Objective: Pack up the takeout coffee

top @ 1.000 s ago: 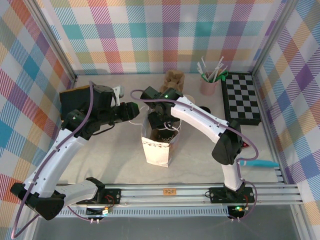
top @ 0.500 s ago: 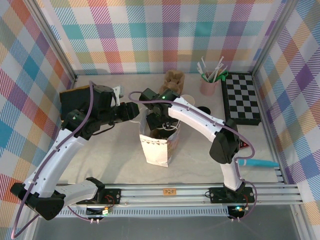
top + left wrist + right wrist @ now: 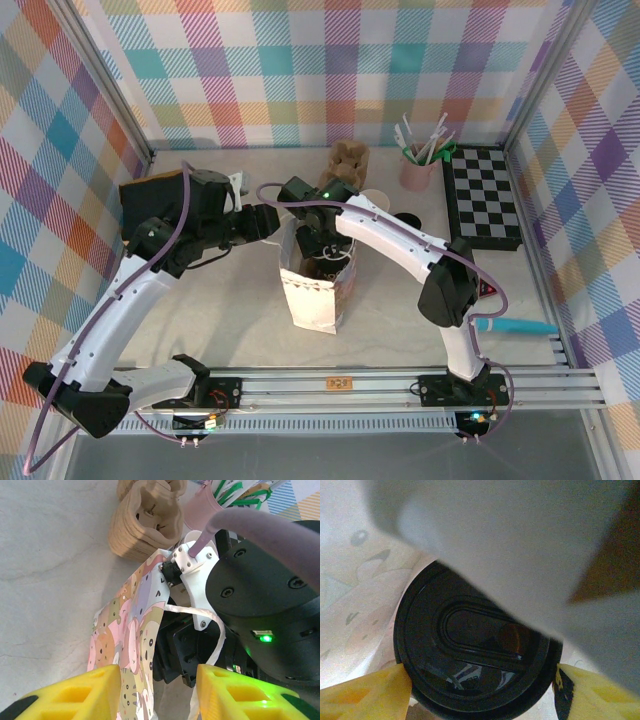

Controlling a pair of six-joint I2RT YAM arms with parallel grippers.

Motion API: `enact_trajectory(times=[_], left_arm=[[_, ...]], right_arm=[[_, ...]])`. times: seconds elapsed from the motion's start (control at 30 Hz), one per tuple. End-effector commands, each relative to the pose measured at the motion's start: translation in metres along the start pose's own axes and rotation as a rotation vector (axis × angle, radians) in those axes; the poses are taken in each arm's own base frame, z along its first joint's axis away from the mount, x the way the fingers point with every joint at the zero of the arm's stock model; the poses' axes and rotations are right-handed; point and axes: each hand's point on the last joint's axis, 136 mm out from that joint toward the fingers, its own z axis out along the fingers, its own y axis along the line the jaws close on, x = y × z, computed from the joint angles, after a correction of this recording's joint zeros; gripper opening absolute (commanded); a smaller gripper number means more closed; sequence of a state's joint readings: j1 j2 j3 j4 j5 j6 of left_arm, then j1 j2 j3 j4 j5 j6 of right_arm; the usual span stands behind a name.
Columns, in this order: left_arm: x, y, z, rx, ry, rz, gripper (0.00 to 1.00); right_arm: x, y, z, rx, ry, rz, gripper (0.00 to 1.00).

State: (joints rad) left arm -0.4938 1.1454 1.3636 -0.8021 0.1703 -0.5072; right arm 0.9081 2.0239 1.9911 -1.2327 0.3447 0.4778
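Robot lab booth: plaid walls [image 3: 300, 70], aluminium rail [image 3: 340, 385].

- I see a pale table [image 3: 225, 320] with a printed paper bag [image 3: 312, 300] standing upright at its middle.
- Behind the bag stand a brown cardboard carrier stack [image 3: 349, 158] and a pink cup of stirrers [image 3: 415, 173].
- A checkerboard [image 3: 482, 195] lies flat at the far right.

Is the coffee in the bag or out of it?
In. The right wrist view shows the coffee's black lid between the printed walls of the bag.
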Motion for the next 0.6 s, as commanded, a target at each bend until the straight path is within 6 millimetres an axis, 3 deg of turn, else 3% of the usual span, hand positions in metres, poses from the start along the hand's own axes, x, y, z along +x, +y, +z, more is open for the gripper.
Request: enact_trajectory(times=[0.0,0.33,0.57], left_arm=[[-0.007,0.002,0.002,-0.003,-0.023,0.004,0.44],[-0.007,0.003,0.005,-0.007,-0.018,0.004,0.44],[-0.007,0.004,0.007,-0.009,-0.015,0.004,0.44]], right_arm=[[0.011,-0.009,0.005,0.037,0.041,-0.018,0.71],[-0.004,-0.015,-0.023,-0.006,-0.098,0.034,0.68],[-0.005,-0.018,-0.031,-0.034,-0.164,0.076,0.65]])
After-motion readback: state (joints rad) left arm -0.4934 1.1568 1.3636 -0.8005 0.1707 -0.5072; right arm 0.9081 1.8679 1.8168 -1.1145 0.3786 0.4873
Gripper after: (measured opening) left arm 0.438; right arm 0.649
